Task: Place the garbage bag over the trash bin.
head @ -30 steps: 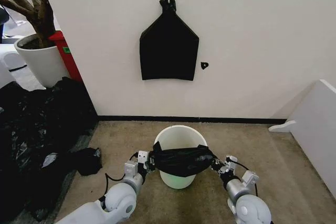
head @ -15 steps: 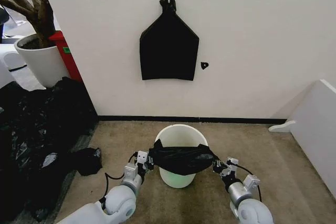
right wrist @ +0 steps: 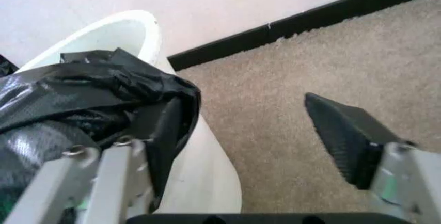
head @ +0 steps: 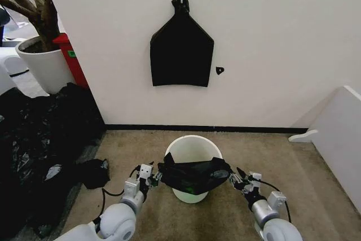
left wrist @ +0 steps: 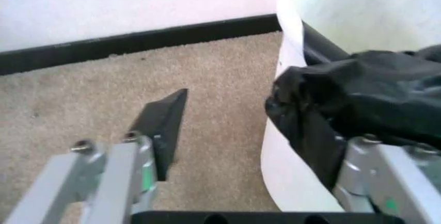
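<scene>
Between spread tools: garbage bag (head: pixel 193 175) draped over trash bin (head: pixel 193 148) front rim.

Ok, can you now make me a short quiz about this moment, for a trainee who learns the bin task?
1. True or false: the garbage bag lies over the near side of the trash bin, while the far rim is bare.
2. How do the jaws of the left gripper and the right gripper stand? A: both open. B: both shut. C: only the left open.
3. Fill in: the flat black bag hangs on the ____.
Key: 1 true; 2 A; 3 wall.
</scene>
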